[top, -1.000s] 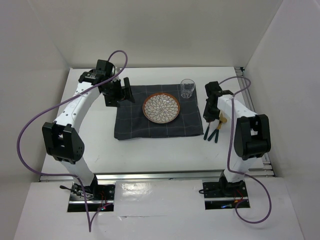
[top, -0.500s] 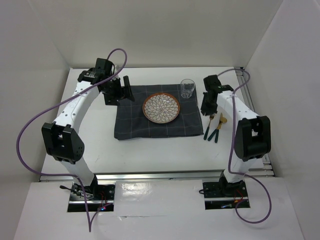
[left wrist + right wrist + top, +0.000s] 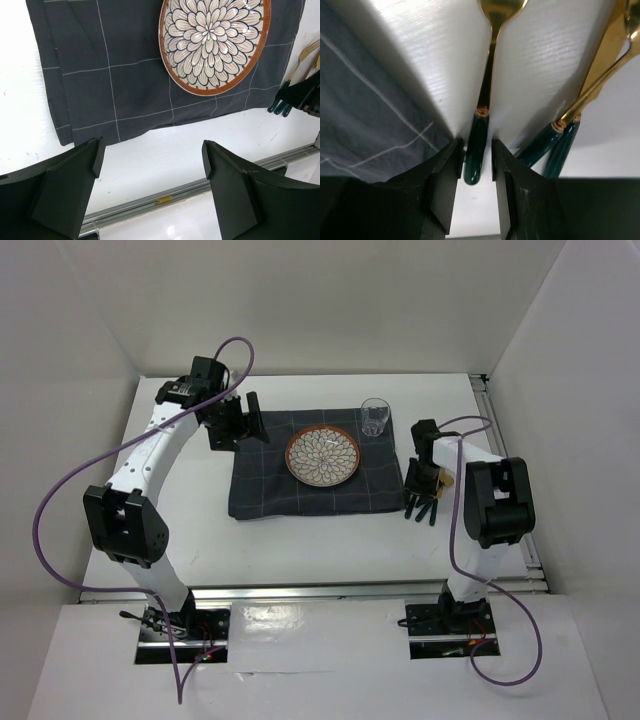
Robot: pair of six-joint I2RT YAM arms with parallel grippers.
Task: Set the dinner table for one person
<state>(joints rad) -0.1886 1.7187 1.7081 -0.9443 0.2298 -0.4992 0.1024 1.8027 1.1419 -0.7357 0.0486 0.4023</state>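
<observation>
The white dinner table [image 3: 300, 550] carries a dark grey checked cloth [image 3: 270, 490] with a flower-pattern plate [image 3: 323, 456] and a clear glass [image 3: 374, 417] on it. Three gold utensils with green handles [image 3: 424, 508] lie right of the cloth. My right gripper [image 3: 413, 500] is down on the table. In the right wrist view its jaws [image 3: 477, 150] are closing round the green handle of the leftmost utensil [image 3: 478, 132]. My left gripper [image 3: 238, 430] hovers open and empty over the cloth's far left corner; in its wrist view [image 3: 150, 160] nothing is between the fingers.
The two other utensils [image 3: 555, 145] lie just right of the one between my right fingers. The cloth's edge [image 3: 365, 115] is just left of my right fingers. The metal rail [image 3: 175, 192] runs along the table's near edge. White walls enclose the table.
My right gripper has moved toward the near edge and come down onto the utensils, its jaws now round one green handle. The left arm has not moved.
</observation>
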